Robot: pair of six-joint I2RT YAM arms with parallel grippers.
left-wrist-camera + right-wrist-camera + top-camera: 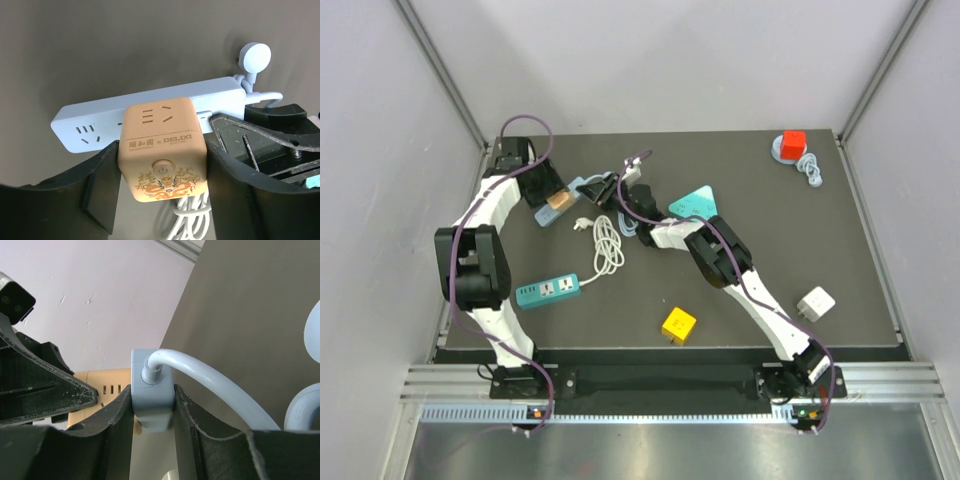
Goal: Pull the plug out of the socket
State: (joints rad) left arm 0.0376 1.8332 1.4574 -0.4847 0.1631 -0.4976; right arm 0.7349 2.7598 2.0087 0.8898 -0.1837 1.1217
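A tan cube plug (162,150) with a power button and a dragon print sits against the face of a light blue socket strip (85,127). My left gripper (162,172) is shut on the cube, one finger on each side. My right gripper (153,410) is shut on the strip's end block (152,390), where its grey cable (210,385) enters. The cube also shows behind it in the right wrist view (107,382). In the top view both grippers meet at the back left, left (554,198) and right (612,190), around the strip.
A coiled white cable (607,243) lies just in front of the strip. A teal power strip (547,291), a yellow cube (679,324), a white adapter (815,303), a teal triangular piece (694,203) and a red cube (793,142) at the back right lie on the dark table.
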